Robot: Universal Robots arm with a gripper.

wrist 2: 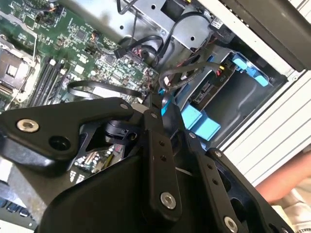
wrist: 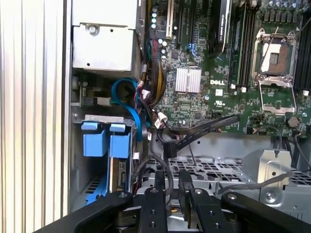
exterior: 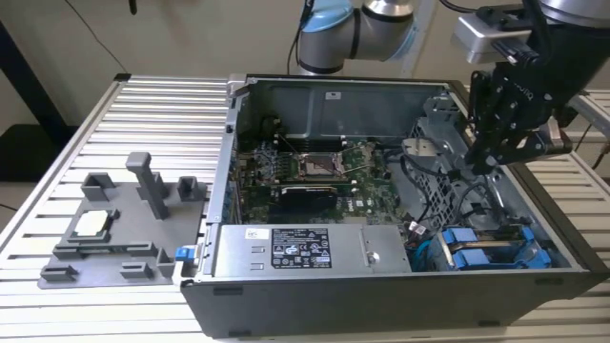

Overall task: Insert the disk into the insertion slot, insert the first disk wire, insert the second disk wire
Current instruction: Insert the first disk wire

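**Disk seated in the drive cage, gripper above the wires**

The disk [wrist: 119,145], in its blue carrier, lies inside the insertion slot [wrist: 79,167] at a corner of the computer case [exterior: 381,300], beside a second blue carrier [wrist: 95,141]. The gripper [wrist: 171,175] hovers near loose black wires [wrist: 209,128]; it is mostly closed, with nothing between its fingers. A snagged wire or a tilted plug could bend a connector. The case rests on a slatted metal surface [exterior: 162,114] before a pale wall [exterior: 191,36].

setting: robotics lab | evidence: slatted aluminium bench [exterior: 162,114], opened computer case [exterior: 381,304]
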